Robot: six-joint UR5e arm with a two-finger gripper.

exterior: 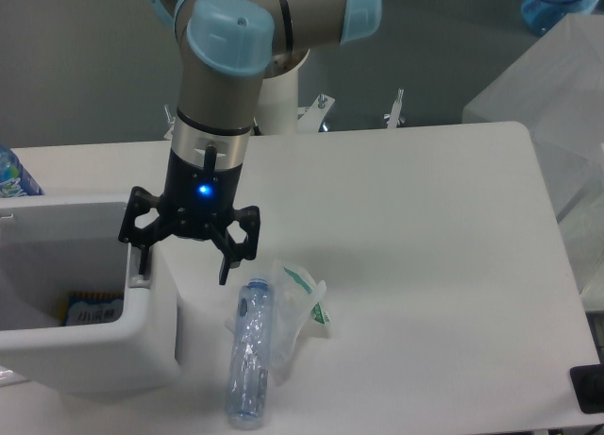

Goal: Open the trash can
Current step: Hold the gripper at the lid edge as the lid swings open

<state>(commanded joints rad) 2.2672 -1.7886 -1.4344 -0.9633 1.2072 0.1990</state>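
Note:
The white boxy trash can (94,359) stands at the table's front left. Its top is open: I look down into the hollow, where a yellow-and-blue packet (90,309) lies at the bottom. No flat lid covers the opening. My gripper (182,268) hangs over the can's right rim with its black fingers spread open and nothing between them. Its left finger (141,256) reaches down onto the grey push-button tab (140,278) on the rim; the right finger hangs free beside the can's right wall.
A crushed clear plastic bottle (248,355) lies right of the can, with a crumpled clear wrapper (298,298) beside it. A blue-labelled bottle (11,175) shows at the left edge. Translucent sheeting (557,105) stands beyond the table's right edge.

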